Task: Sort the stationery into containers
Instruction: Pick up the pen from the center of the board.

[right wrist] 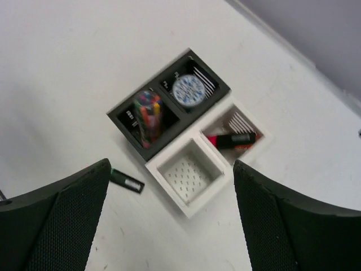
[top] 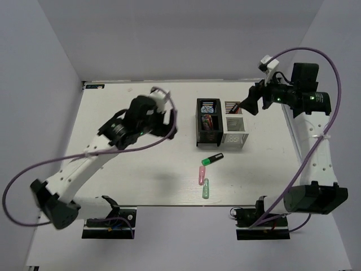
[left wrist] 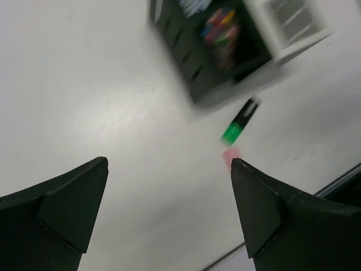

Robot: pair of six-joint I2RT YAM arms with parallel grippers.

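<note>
Jaws on both arms stand wide apart and empty: the right gripper (right wrist: 172, 164) hangs above the black box (top: 198, 121) and white box (top: 235, 138) near the far edge, and the left gripper (left wrist: 169, 162) is over the left half of the table (top: 158, 189). A tape roll (right wrist: 187, 90) and an orange-capped highlighter (right wrist: 231, 140) already sit inside (one white compartment holds nothing). A green-capped highlighter (top: 212, 159), pink capsule (top: 201, 175) and green capsule (top: 206, 189) lie loose toward the near edge, likely the next picks.

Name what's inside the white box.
In the white box, one compartment holds a red-capped black highlighter; the other shows only perforated floor. Floor beneath the highlighter is hidden.
</note>
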